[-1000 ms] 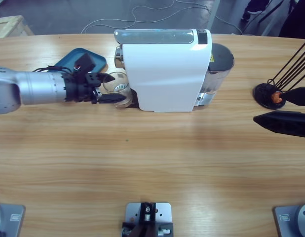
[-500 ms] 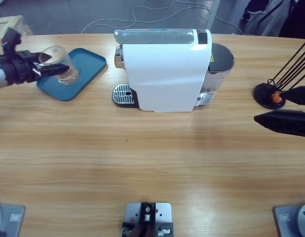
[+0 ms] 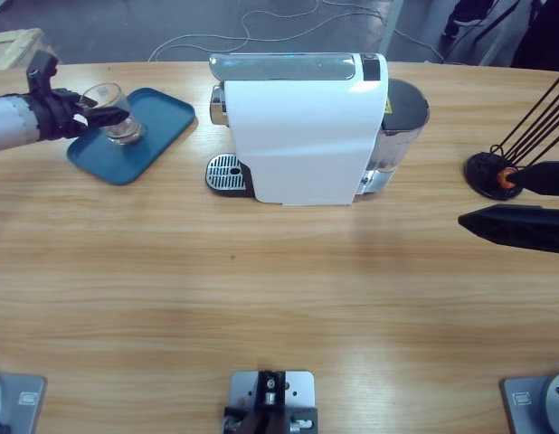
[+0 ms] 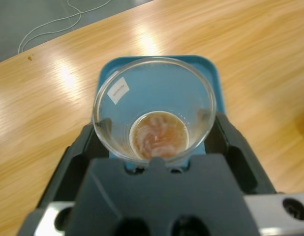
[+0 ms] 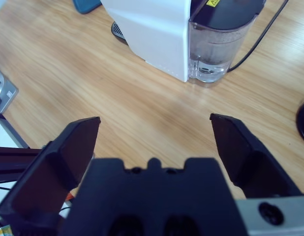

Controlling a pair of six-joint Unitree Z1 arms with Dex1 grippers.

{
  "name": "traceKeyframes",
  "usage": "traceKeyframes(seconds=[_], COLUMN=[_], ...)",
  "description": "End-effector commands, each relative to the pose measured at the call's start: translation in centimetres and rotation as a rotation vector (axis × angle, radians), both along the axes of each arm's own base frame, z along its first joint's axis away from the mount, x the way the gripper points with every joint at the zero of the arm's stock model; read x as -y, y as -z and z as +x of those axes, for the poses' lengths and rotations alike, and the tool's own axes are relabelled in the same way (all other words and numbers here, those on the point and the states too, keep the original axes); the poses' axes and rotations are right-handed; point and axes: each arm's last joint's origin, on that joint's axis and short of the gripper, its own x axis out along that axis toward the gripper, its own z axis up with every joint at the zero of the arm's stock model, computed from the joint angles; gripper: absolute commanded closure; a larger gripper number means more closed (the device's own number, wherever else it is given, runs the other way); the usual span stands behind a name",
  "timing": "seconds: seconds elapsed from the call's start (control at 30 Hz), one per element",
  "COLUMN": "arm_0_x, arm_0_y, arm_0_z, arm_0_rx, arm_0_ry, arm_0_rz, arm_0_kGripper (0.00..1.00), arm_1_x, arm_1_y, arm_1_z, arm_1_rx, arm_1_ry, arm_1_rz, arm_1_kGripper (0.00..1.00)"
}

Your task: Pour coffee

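Cup (image 4: pixel 153 110) held in left pincer (image 4: pixel 154 142), seemingly over tray (image 3: pixel 162 113).

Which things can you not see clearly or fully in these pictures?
- High view: whether the glass cup rests on the blue tray; left gripper covers its middle.
- Left wrist view: tray's near end, hidden behind the gripper body.
- Right wrist view: coffee machine top, cut off by the edge.
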Motion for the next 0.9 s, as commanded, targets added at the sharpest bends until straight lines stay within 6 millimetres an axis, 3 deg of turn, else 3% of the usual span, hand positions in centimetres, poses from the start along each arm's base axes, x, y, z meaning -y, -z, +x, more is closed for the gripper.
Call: traceKeyframes(seconds=[0.03, 0.07, 0.1, 0.37, 0.47, 0.53, 0.7, 0.8, 0.9], arm_0_x=[-0.3, -0.2, -0.1, -0.3, -0.7, -1.6, -4.2, -4.3, -3.2], arm_0_y=[1.8, 1.8, 1.8, 1.8, 0.0, -2.1, -7.2, -9.5, -10.8], arm_0_z=[1.2, 1.1, 1.0, -0.4, -2.2, -4.1, -11.3, -15.9, -19.3], arm_0_rx=[-0.033, -0.033, -0.033, -0.021, 0.027, 0.081, 0.1, 0.047, -0.029], arm_0_ry=[-0.049, -0.043, -0.038, -0.021, -0.031, -0.077, -0.365, -0.396, -0.296], arm_0_rz=[0.019, 0.021, 0.021, -0.009, -0.022, -0.018, 0.023, 0.006, 0.005], arm_0_kGripper=[0.245, 0.083, 0.022, 0.018, 0.018, 0.018, 0.018, 0.018, 0.018], arm_1_x=[-1.1, -1.2, -1.3, -0.9, -0.6, -0.4, -0.3, 0.2, 0.9], arm_1_y=[1.0, 0.9, 0.8, -0.2, -0.8, -1.1, -1.8, -2.2, -2.6], arm_1_z=[0.9, 0.9, 1.0, 0.6, 0.3, 0.1, 0.0, -0.5, -1.0], arm_1_rx=[-0.05, -0.05, -0.049, -0.023, -0.012, -0.004, -0.018, -0.011, 0.007], arm_1_ry=[-0.031, -0.031, -0.031, -0.031, -0.031, -0.031, -0.043, -0.041, -0.02], arm_1_rz=[-0.039, -0.039, -0.038, -0.014, -0.004, 0.004, -0.026, -0.038, -0.054], arm_1_kGripper=[0.0, 0.0, 0.0, 0.0, 0.0, 0.0, 0.0, 0.0, 0.0])
